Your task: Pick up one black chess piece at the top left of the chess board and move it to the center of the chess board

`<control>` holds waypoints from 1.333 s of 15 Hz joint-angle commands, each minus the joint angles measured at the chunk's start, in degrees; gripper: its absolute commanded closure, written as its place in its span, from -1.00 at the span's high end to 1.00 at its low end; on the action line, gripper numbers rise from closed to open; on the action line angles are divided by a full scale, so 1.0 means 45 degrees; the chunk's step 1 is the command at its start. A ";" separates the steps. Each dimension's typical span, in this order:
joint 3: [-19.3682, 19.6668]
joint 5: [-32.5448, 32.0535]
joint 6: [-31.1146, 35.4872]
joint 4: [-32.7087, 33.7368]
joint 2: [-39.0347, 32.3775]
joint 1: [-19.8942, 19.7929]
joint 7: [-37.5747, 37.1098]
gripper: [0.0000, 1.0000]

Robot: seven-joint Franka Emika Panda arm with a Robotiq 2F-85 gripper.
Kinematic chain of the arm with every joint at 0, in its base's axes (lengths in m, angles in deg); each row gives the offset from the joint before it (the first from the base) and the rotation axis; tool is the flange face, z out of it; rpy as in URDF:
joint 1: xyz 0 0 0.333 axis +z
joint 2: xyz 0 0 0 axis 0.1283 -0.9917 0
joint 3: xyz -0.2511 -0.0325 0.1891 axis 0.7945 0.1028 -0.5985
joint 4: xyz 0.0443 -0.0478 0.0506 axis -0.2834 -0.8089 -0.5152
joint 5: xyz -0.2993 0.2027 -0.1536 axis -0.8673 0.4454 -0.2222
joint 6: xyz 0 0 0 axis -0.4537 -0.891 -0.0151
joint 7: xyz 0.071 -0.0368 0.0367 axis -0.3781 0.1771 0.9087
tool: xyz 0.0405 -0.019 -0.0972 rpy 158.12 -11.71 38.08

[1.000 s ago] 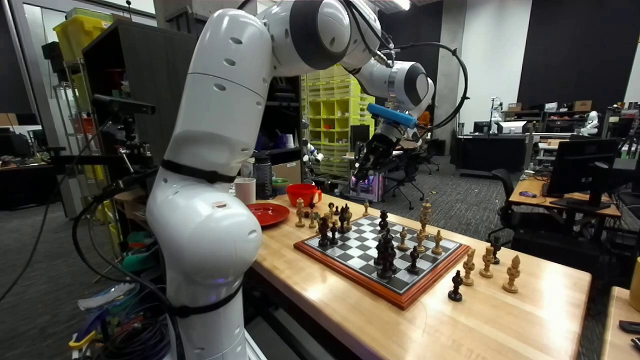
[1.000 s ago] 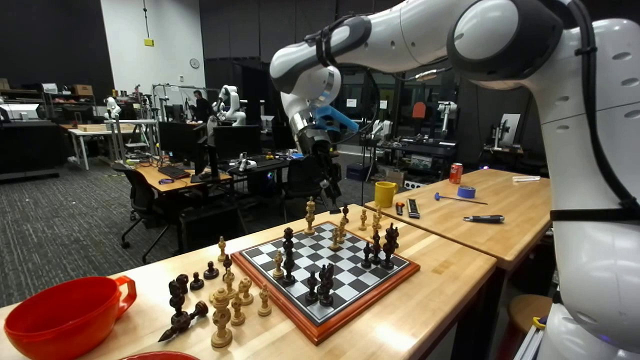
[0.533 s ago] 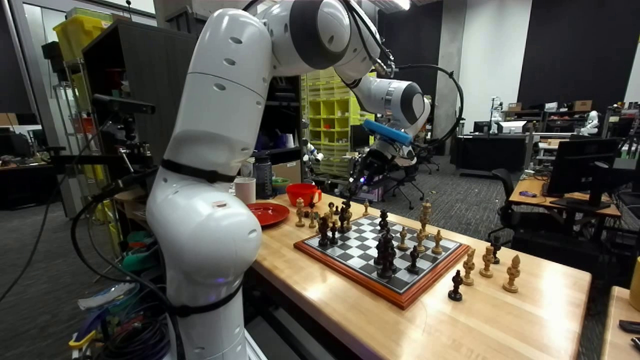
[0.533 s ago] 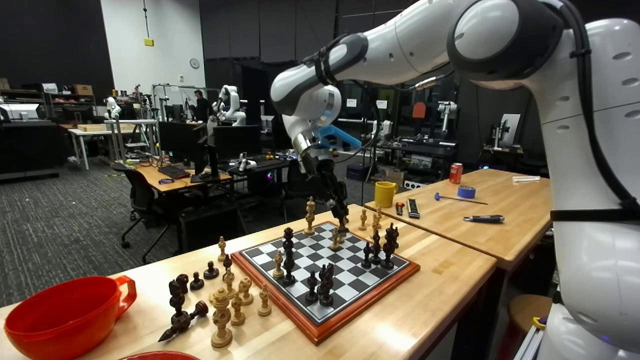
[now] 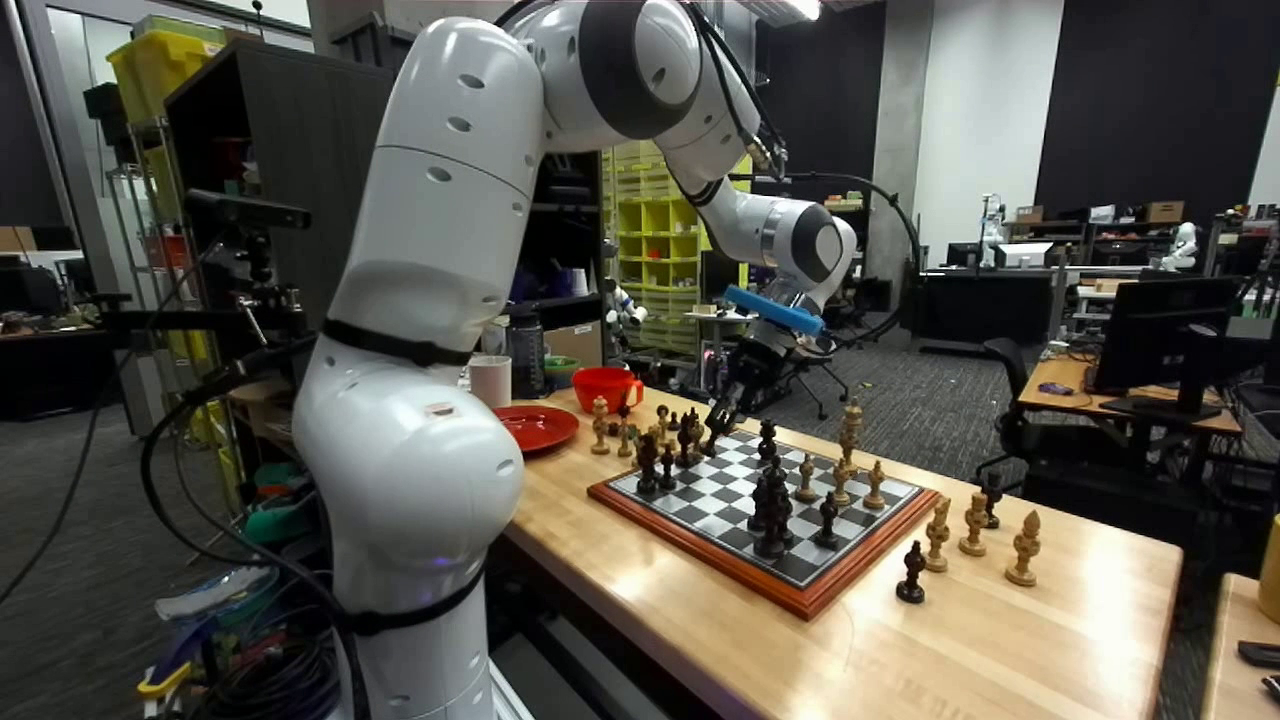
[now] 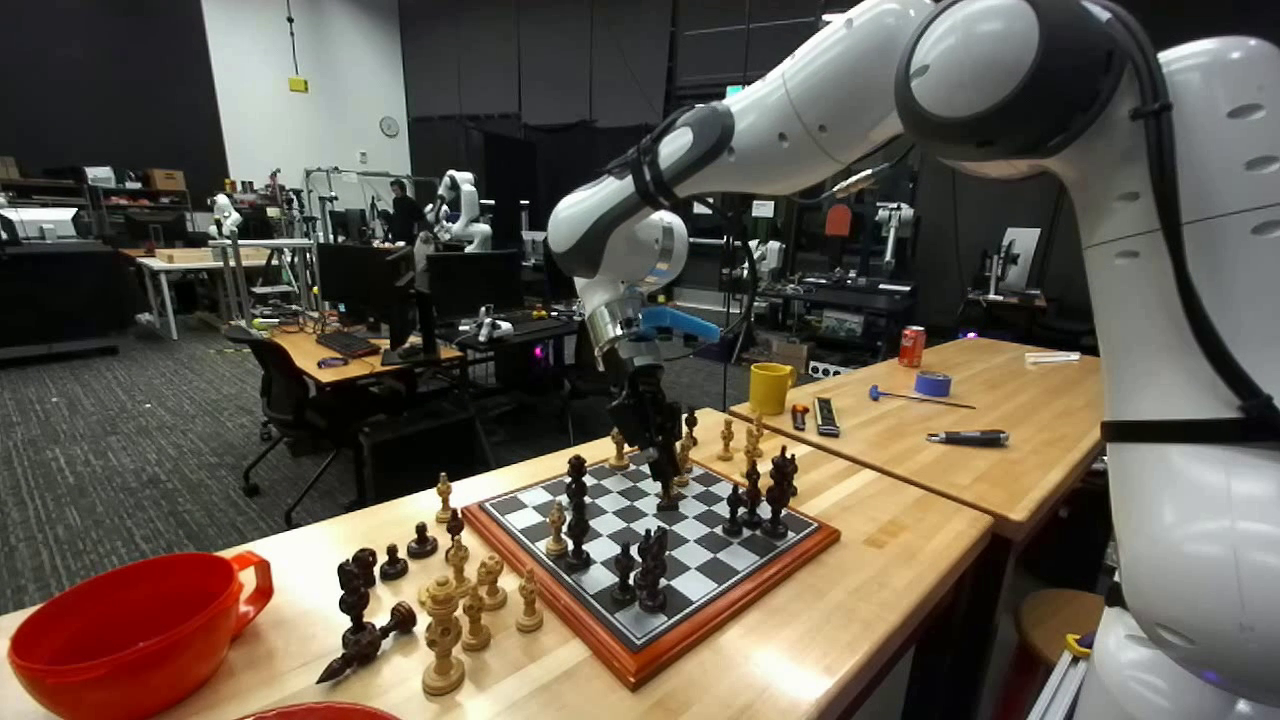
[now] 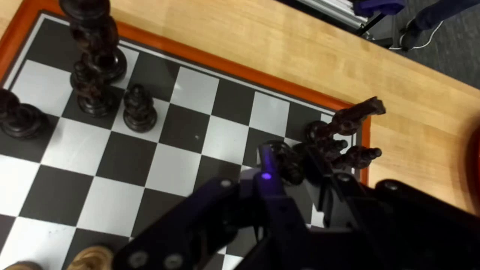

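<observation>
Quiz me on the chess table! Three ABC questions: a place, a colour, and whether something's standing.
1. Where is the round red handled bowl?
A floor; B wooden table; C chair
2. What colour is the wooden frame of the square checked chess board?
A blue; B green; C reddish-brown
3. How is the dark pointed chess piece near the bowl?
A lying; B upright; C upside down

1 B: it stands on the table.
2 C: that colour edges the board.
3 A: its length runs along the table.

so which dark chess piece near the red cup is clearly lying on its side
The pointed dark piece, left of the tall light piece in an exterior view: it lies flat, base sideways, while two short dark pieces behind stand upright.
</observation>
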 commanded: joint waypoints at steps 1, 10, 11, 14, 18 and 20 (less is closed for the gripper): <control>0.0017 -0.0388 0.1497 -0.1207 0.0633 0.0102 0.0204 -0.88; -0.0063 -0.0731 0.3622 -0.2695 0.1120 0.0147 0.0272 -0.88; -0.0068 -0.0783 0.3651 -0.2807 0.1210 0.0160 0.0268 -0.88; -0.0067 -0.0838 0.3376 -0.3043 0.1502 0.0145 0.0368 -0.88; -0.0134 -0.0820 0.3406 -0.3372 0.1858 0.0202 0.0756 -0.88; -0.0199 -0.0724 0.3383 -0.3419 0.1924 0.0232 0.0973 -0.88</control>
